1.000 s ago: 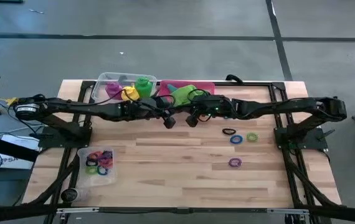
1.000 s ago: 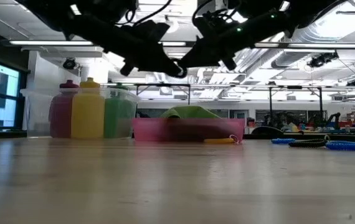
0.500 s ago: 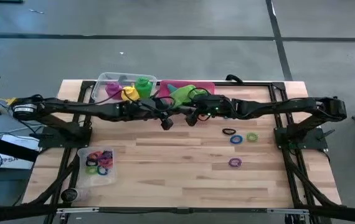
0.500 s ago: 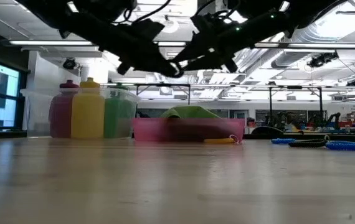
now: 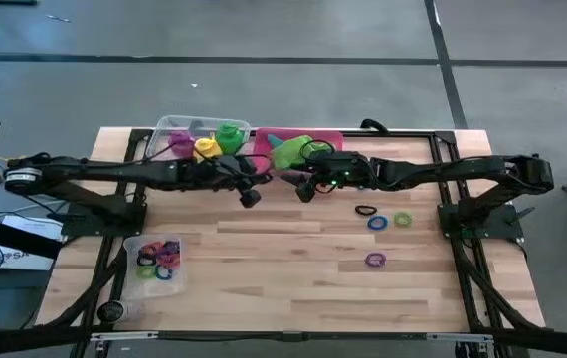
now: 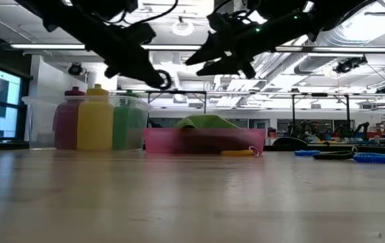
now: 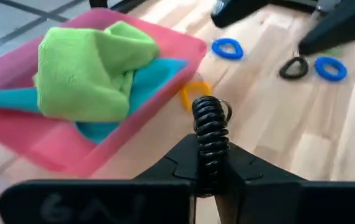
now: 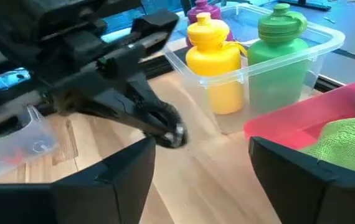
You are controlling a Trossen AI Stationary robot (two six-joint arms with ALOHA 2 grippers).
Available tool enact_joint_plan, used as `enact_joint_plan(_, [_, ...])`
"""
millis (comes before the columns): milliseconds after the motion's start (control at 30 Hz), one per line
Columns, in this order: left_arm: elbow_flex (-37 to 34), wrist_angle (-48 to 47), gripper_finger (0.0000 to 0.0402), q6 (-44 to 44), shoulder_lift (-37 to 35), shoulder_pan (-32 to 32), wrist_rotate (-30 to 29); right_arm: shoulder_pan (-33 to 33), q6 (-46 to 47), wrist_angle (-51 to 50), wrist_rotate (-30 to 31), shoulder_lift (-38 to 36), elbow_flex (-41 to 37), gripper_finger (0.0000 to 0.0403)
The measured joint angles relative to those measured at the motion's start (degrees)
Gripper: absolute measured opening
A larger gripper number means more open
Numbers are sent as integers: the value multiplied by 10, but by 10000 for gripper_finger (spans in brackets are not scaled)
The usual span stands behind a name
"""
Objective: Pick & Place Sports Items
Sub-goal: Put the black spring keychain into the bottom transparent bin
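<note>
While left end effector (image 5: 250, 198) pinches black ring (image 7: 210, 134) above bench (image 5: 264, 249) nr pink tray (image 5: 328, 135), right end effector (image 5: 304, 192) gapes empty; thin grip, ring could slip w/ any jolt

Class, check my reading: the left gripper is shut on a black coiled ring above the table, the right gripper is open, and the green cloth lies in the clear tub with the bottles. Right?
One slip: the green cloth lies in the pink tray, as the left wrist view shows. The left gripper is shut on the black coiled ring, and the right gripper is open.

Open-plan lab: exposed ceiling ducts (image 6: 354, 30)
</note>
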Motion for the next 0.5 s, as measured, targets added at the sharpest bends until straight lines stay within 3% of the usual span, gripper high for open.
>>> enact_joint_plan(233, [0, -82, 7, -35, -75, -14, 73, 0, -2, -1, -13, 0, 0, 205])
enact_joint_plan(500, [0, -191, 7, -126, -165, -34, 241, 0, -2, -10, -30, 0, 0, 205])
